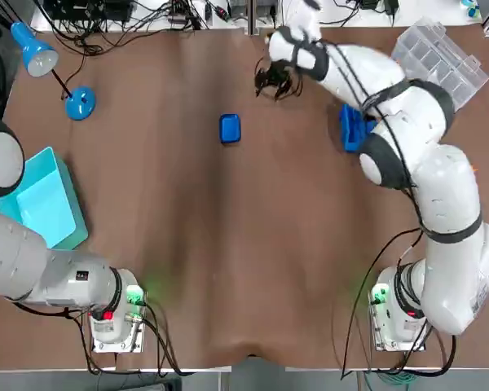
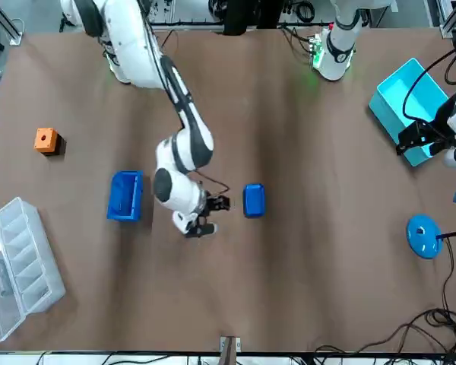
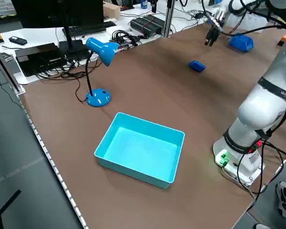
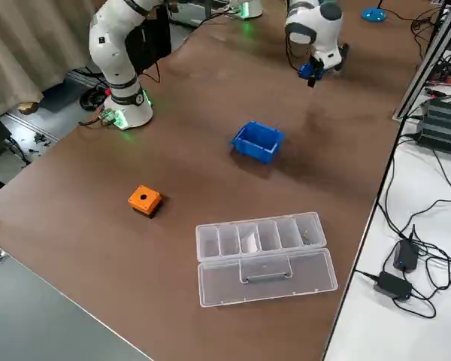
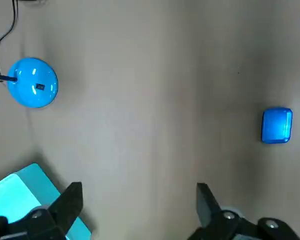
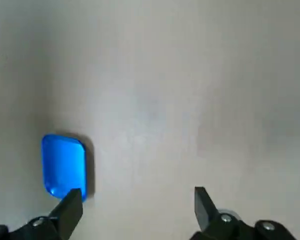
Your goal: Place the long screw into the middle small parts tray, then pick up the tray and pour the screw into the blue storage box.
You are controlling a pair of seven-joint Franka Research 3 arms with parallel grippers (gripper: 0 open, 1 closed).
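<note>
**Inventory, largest to smallest. Clock bearings are read from overhead, with my bases at 6.**

1. Table [image 1: 187, 269]: brown matt top.
2. Turquoise storage box [image 1: 45, 208]: an open rectangle of smooth plastic, at 8 o'clock of the table's middle. The front view shows my left gripper [image 5: 139, 202] over its edge. The top view hides that gripper beneath my own arm. My left wrist view shows its jaws spread wide with nothing between them.
3. Clear organiser [image 4: 259, 237]: transparent plastic, in the 1 o'clock corner. The right side view shows its lid laid open flat and its row of compartments. One end compartment holds bits too small to name.
4. Desk lamp [image 1: 80, 104]: blue, with a round base and cone shade, at 10 o'clock.
5. Blue bin [image 2: 125, 195]: dark blue and open-topped, at 3 o'clock of the tray. It shows whole in the front view and is half covered by my right arm from above.
6. Right gripper [image 6: 137, 207]: hovers near the tray, at its 1 o'clock. Its jaws are wide and empty.
7. Small blue tray [image 1: 230, 129]: a glossy rounded rectangle, at 12 o'clock of the table's middle, standing apart from everything else.
8. Orange cube [image 2: 45, 140]: has a dark spot on top and sits at the 3 o'clock edge. It is plain in the front and right side views.
9. Long screw: I cannot pick it out in any view.
</note>
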